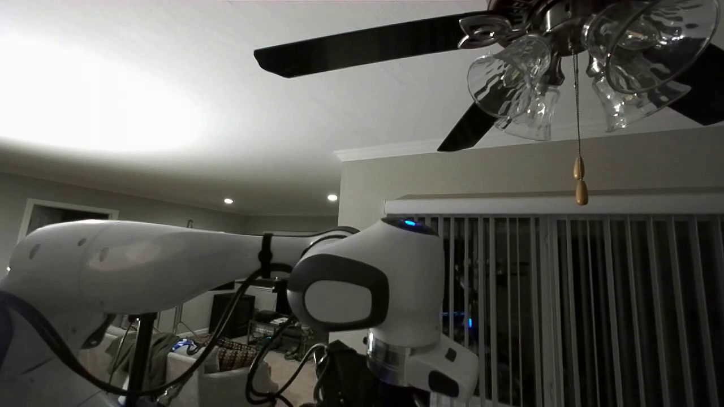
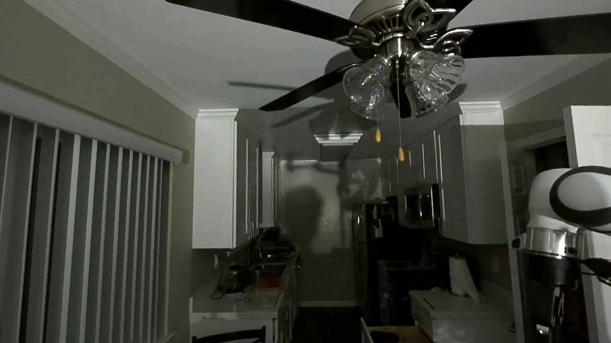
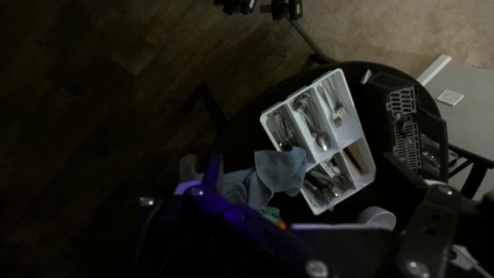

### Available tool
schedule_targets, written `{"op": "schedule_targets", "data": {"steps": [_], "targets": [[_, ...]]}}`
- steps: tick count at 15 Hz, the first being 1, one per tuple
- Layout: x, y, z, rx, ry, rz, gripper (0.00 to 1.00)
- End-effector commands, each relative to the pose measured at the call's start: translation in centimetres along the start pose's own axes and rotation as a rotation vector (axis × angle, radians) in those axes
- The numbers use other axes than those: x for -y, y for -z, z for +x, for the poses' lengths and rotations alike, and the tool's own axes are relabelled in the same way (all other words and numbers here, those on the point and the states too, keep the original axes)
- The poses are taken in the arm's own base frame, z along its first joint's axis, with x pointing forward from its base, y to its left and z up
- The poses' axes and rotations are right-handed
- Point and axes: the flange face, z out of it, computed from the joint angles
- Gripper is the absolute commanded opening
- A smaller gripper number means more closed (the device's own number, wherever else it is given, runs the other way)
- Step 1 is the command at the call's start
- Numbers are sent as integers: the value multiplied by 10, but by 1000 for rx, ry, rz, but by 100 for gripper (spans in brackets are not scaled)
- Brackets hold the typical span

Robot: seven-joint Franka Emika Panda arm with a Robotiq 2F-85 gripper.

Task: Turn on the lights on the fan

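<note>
A ceiling fan with dark blades and a metal hub (image 1: 565, 22) hangs overhead; its hub also shows in an exterior view (image 2: 394, 10). Its clear glass shades (image 2: 434, 76) hold bulbs that look unlit. Two pull chains end in wooden knobs, a shorter one (image 1: 578, 168) (image 2: 378, 135) and a longer one (image 1: 581, 192) (image 2: 401, 154). My gripper (image 3: 308, 170) points down, with its fingers wide apart and nothing between them. It is far below and to the side of the knobs in an exterior view (image 2: 556, 310). In an exterior view the fingers are cut off by the bottom edge.
Below the gripper, a dark round table bears a white cutlery tray (image 3: 339, 143), a blue-grey cloth (image 3: 279, 170), a white cup (image 3: 377, 218) and a black rack (image 3: 405, 123). Vertical blinds (image 1: 622, 305), kitchen cabinets (image 2: 214, 181) and a white door (image 2: 604, 135) stand around.
</note>
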Motion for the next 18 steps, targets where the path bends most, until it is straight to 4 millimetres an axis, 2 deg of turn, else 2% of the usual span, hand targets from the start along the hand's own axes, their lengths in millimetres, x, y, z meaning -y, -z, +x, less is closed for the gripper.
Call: {"op": "schedule_targets", "data": {"steps": [1,4,5,8,10,11,12,14,18], "targets": [[41,62,-6,-173,66,-76,100],[82,113,-12,-325,138,-127,100],[95,127,-8,-387,157,-141,100],[121,154,2,-564,216,-178,100],[132,152,11,-571,258,-186,100],[139,141,11,-513,303,-167,100],[129,151,2,-550,257,-196,100],[137,144,8,-529,288,-183,100],[138,142,10,-523,292,-181,100]]}}
